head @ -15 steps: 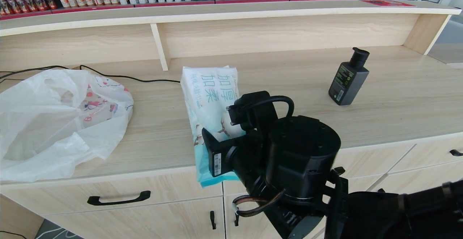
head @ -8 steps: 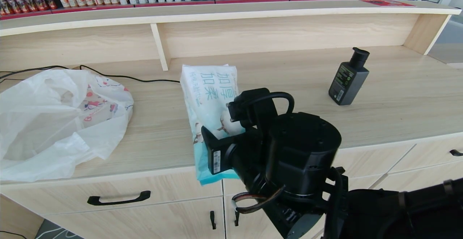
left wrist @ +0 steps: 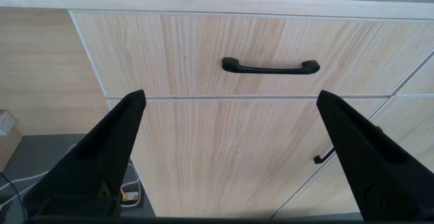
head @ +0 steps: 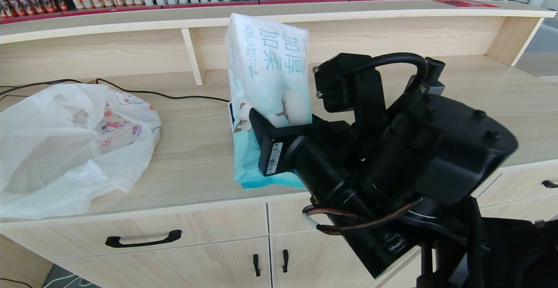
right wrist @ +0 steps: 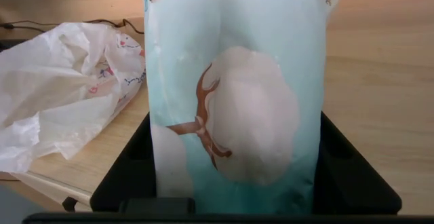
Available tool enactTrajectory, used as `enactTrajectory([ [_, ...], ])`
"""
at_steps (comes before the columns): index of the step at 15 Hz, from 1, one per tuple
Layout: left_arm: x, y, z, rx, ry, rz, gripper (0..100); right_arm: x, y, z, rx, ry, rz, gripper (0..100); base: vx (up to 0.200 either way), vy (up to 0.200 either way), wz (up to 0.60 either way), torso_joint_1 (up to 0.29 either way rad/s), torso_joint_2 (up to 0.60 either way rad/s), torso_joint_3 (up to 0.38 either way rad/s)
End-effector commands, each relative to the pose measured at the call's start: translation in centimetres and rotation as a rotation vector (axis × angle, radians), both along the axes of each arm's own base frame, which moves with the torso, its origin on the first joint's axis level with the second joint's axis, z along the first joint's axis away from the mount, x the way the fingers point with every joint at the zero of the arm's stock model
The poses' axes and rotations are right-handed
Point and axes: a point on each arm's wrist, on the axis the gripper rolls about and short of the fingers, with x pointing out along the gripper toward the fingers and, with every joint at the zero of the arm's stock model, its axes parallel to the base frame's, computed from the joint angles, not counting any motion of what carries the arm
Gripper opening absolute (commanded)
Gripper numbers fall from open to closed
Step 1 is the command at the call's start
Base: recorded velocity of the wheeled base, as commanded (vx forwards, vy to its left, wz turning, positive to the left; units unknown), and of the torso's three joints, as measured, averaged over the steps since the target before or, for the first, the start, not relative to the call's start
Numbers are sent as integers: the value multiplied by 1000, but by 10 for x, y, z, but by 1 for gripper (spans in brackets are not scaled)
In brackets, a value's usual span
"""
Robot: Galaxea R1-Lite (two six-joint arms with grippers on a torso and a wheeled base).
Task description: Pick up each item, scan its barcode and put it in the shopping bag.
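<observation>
Lifting is what has just happened: a second ago the right hand (head: 285, 127) sat low at the near end of the tissue pack (head: 268, 57), which it held over the scanner. Now the arm has come up and the pack stands nearly upright, its top end raised in front of the back shelf. The right hand is closed on the pack's lower part, one finger on each side, and in the right wrist view the right hand (right wrist: 234, 176) squeezes the soft wrapper in a little. The pack looks clear of the tabletop, though its bottom edge hangs close to the front rim and I cannot be sure.

I judge that the pick-up and scanning of this item are done and that the bag comes next. The pack (right wrist: 230, 81) is a soft plastic wrapper, white fading to pale blue-green, with a cotton boll printed on it. It will probably sag or slip if the grip loosens. I cannot tell where its barcode is.

The left hand (left wrist: 227, 156) is wide open and empty, low in front of a drawer handle (left wrist: 270, 66). The shopping bag (head: 65, 148) lies slumped on the tabletop well to the left, and a dark bottle (head: 435, 68) stands behind the right arm.
</observation>
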Motion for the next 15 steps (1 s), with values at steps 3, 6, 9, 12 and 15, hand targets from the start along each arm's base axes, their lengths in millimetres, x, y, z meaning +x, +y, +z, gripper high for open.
enactTrajectory([
  [3, 0, 0, 0, 0, 2, 0, 100, -3, -23, 1, 114, -85, -24, 0, 0, 0, 0, 0, 0, 0],
  [6, 0, 0, 0, 0, -1, 0, 100, 1, -65, -12, 154, -148, -48, 0, 0, 0, 0, 0, 0, 0],
  [9, 0, 0, 0, 0, -1, 2, 100, 18, -116, -17, 93, -202, -77, 0, 0, 0, 0, 0, 0, 0],
  [12, 0, 0, 0, 0, 2, 0, 100, 29, -132, -20, 20, -257, -55, 0, 0, 0, 0, 0, 0, 0],
  [15, 0, 0, 0, 0, -1, 2, 100, 41, -158, -27, -25, -245, -140, 0, 0, 0, 0, 0, 0, 0],
])
